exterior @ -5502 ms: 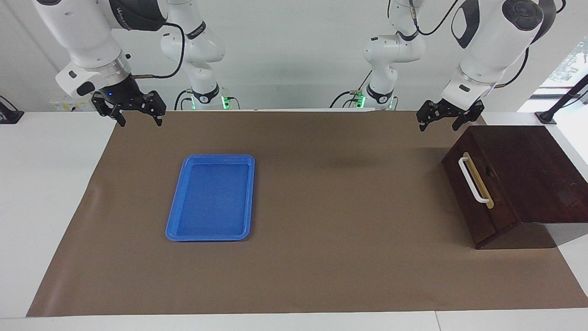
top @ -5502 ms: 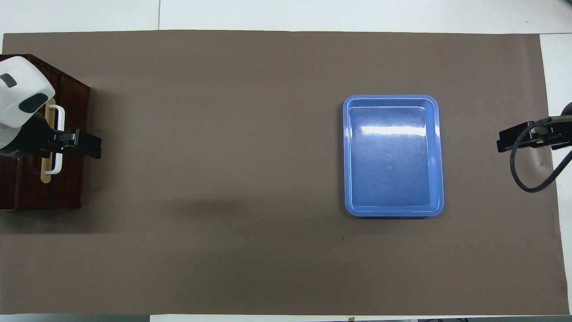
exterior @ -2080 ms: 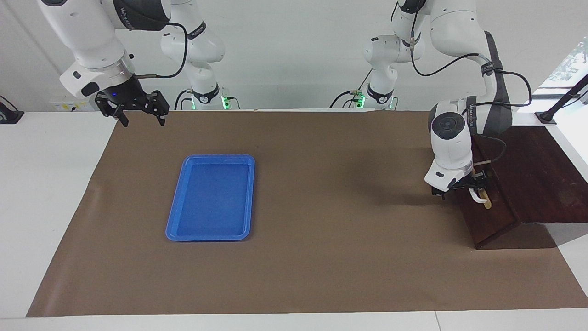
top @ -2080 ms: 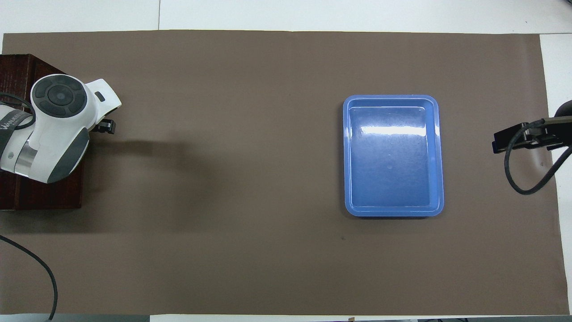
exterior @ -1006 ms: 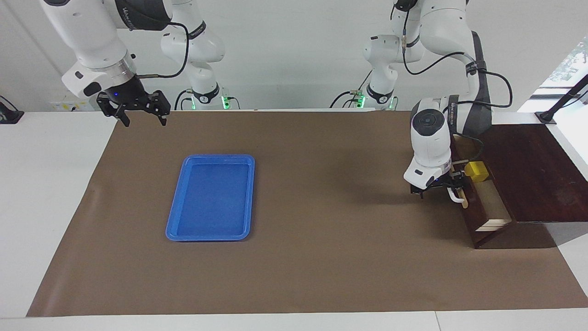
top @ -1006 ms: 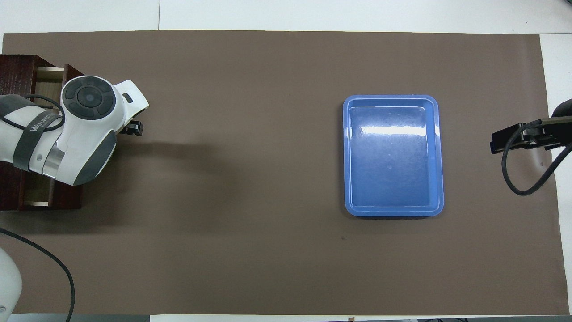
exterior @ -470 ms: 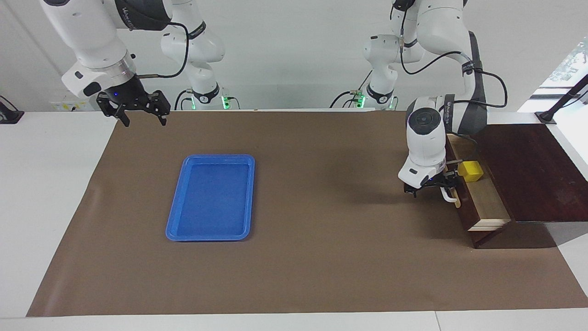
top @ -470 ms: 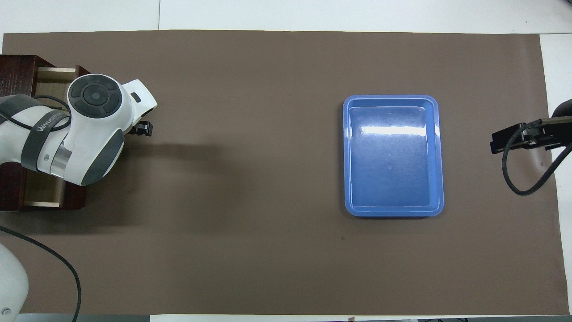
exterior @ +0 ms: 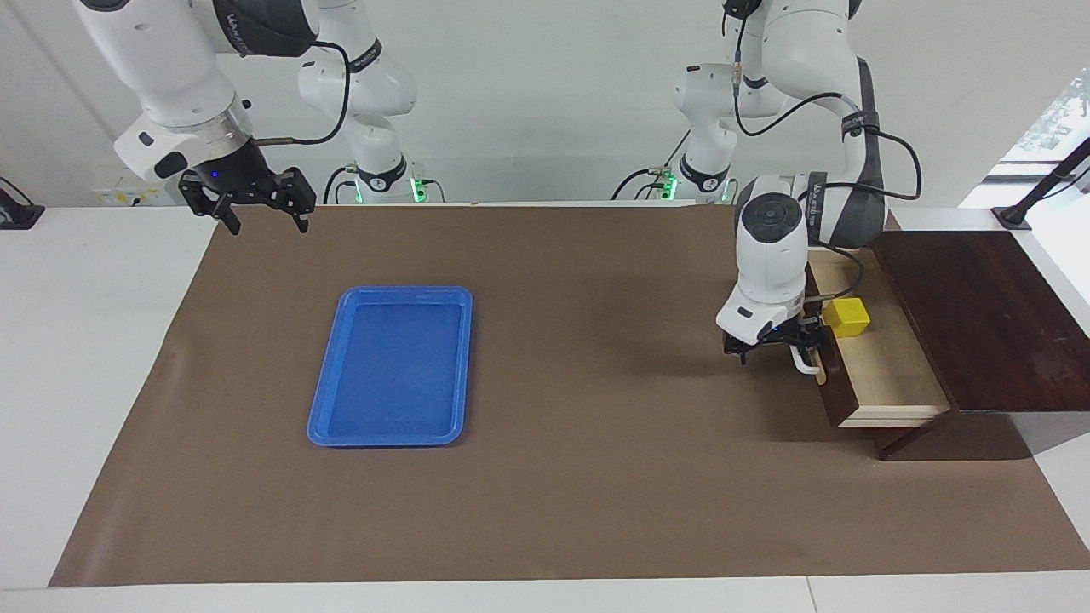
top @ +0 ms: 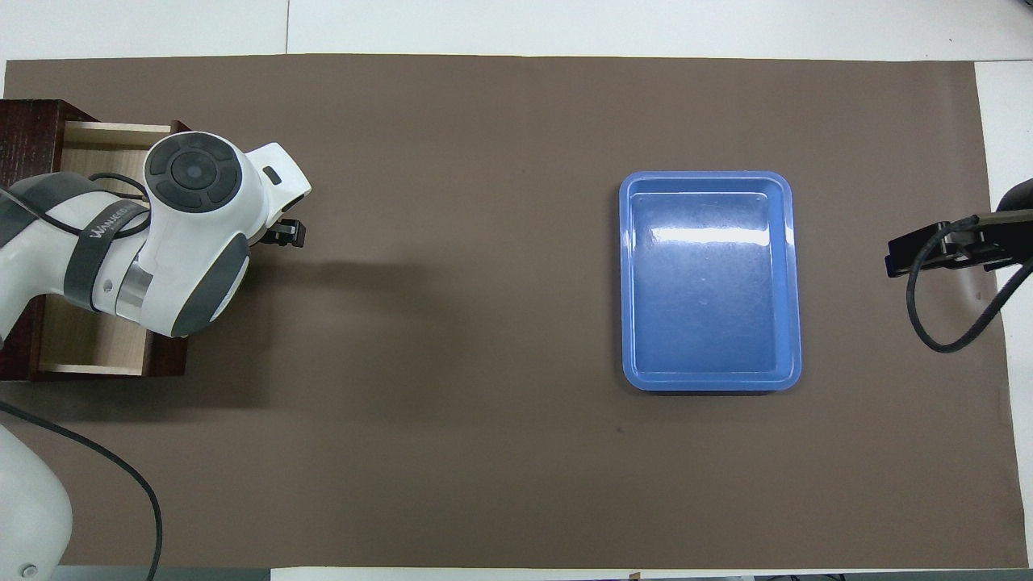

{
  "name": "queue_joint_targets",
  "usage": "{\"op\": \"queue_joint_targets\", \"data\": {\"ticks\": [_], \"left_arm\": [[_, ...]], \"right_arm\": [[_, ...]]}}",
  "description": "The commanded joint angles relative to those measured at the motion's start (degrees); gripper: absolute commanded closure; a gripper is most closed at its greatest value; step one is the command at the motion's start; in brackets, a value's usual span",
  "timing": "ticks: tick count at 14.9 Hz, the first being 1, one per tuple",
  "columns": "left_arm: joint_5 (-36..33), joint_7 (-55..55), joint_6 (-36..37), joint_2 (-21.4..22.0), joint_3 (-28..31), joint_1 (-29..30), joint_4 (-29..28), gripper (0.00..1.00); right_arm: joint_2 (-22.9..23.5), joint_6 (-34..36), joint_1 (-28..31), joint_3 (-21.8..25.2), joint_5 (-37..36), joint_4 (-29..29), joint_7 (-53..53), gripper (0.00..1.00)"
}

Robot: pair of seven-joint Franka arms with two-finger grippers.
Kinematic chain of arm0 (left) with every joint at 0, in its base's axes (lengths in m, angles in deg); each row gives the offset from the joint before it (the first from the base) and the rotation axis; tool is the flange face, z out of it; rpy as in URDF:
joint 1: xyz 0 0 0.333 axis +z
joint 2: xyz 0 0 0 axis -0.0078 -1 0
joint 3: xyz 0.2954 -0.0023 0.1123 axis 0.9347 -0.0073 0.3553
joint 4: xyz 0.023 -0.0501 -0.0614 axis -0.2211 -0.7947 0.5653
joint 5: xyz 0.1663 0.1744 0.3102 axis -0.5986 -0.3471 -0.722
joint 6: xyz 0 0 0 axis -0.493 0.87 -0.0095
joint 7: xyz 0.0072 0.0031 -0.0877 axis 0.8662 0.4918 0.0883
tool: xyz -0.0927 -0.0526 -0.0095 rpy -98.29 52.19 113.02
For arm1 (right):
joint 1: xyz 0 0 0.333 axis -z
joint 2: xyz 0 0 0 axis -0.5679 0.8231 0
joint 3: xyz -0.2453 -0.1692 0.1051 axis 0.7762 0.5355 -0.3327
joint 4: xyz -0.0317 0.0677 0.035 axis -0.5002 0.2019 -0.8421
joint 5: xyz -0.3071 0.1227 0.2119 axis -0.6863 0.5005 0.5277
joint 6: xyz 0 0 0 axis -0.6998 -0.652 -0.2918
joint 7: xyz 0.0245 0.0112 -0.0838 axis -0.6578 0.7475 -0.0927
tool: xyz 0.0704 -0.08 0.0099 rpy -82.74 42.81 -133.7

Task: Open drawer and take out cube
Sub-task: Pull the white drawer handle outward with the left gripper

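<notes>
- The drawer (exterior: 877, 375) stands pulled out of its dark box (exterior: 979, 315), the cube (exterior: 849, 316) resting inside.
- The left gripper (exterior: 788, 345) is open at the drawer's white handle (exterior: 803, 361).
- The right gripper (exterior: 255, 209) waits with fingers spread, near the blue tray (exterior: 390, 366).

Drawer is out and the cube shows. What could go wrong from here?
The left claw is open at the handle of the drawer; pulling much further might drag it right out of the box. The cube sits just inside the drawer front beside that claw, so reaching in may be cramped. The right claw waits over the mat's edge.
</notes>
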Motion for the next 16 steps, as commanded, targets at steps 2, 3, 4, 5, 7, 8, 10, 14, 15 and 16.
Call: {"op": "queue_joint_targets", "data": {"ticks": [2,3,4,5,7,8,10,14,15,16], "left_arm": [[2.3,0.7,1.7,-0.1,-0.2,-1.5,0.8,0.00],[2.3,0.4,2.4,0.1,-0.2,-1.1,1.1,0.00],[2.4,0.1,3.8,0.1,-0.2,-1.0,2.3,0.00],[2.4,-0.4,5.5,0.1,-0.2,-0.9,3.6,0.00],[3.9,-2.6,8.4,0.1,-0.2,-0.9,6.4,0.00],[4.3,-4.0,10.8,0.1,-0.2,-0.8,8.4,0.00],[4.6,-6.0,15.4,-0.1,-0.2,-0.8,12.6,0.00],[10.5,-5.0,22.7,0.0,0.6,-0.3,19.9,0.00],[11.7,-3.7,23.7,0.1,0.8,0.6,20.9,0.00],[13.1,-0.8,24.4,0.2,1.1,2.2,22.6,0.00]], "right_arm": [[-1.3,-0.4,0.8,-0.4,1.0,1.6,0.6,0.00],[-1.3,-0.4,0.8,-0.4,1.0,1.6,0.6,0.00],[-1.3,-0.4,0.8,-0.4,1.0,1.6,0.6,0.00],[-1.3,-0.5,0.8,-0.4,1.0,1.6,0.6,0.00],[-1.3,-0.5,0.7,-0.4,1.0,1.6,0.6,0.00],[-1.3,-0.5,0.6,-0.4,1.0,1.6,0.5,0.00],[-1.3,-0.5,0.6,-0.4,1.0,1.6,0.5,0.00],[-1.3,-0.5,0.5,-0.4,1.0,1.7,0.5,0.00],[-1.3,-0.5,0.5,-0.4,1.0,1.7,0.5,0.00],[-1.3,-0.5,0.5,-0.4,1.0,1.7,0.5,0.00]]}}
